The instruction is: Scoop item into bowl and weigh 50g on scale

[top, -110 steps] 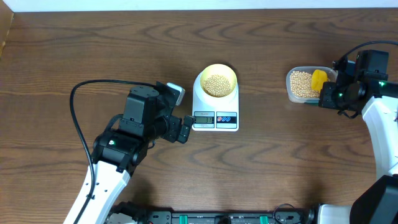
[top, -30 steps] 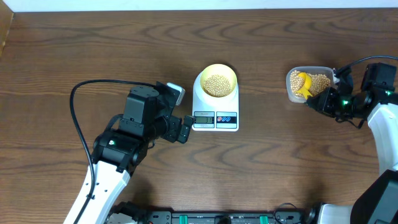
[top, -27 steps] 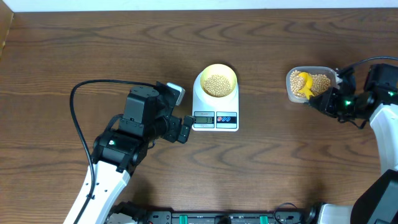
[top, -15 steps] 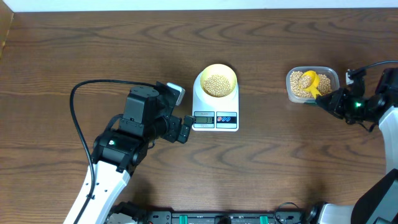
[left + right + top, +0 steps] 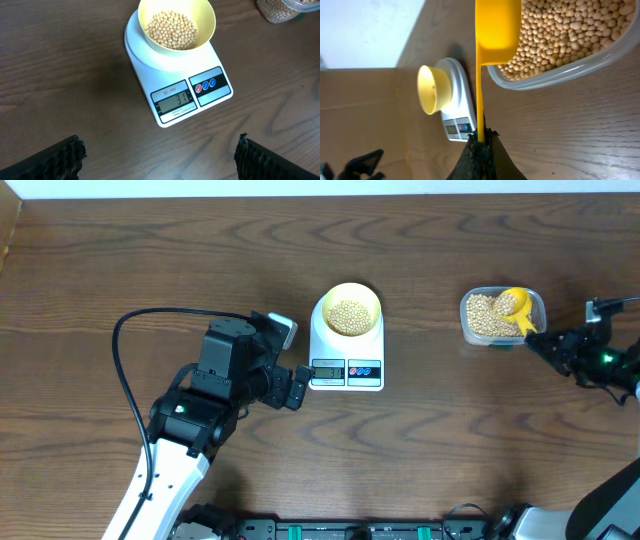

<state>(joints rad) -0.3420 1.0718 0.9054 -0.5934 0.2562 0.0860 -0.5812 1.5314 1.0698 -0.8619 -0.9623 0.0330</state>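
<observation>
The pale-yellow bowl [image 5: 351,308] holds tan beans [image 5: 173,29] and sits on the white scale [image 5: 346,370]; the bowl [image 5: 176,25] and the scale [image 5: 192,96] also show in the left wrist view, where the display reads about 31. My right gripper [image 5: 553,345] is shut on the handle of the bright-yellow scoop [image 5: 516,305], whose cup is over the clear tub of beans [image 5: 487,318]. The scoop [image 5: 496,30] and the tub [image 5: 570,40] show in the right wrist view. My left gripper [image 5: 296,388] is open and empty, just left of the scale.
A black cable [image 5: 125,370] loops left of the left arm. The table's back edge meets a white wall [image 5: 320,188]. The right arm [image 5: 610,360] lies along the right edge.
My right gripper has drawn back to the right with the scoop. The scoop's cup moved from the tub's left part to its right part and now shows beans in it. Left arm unmoved.
</observation>
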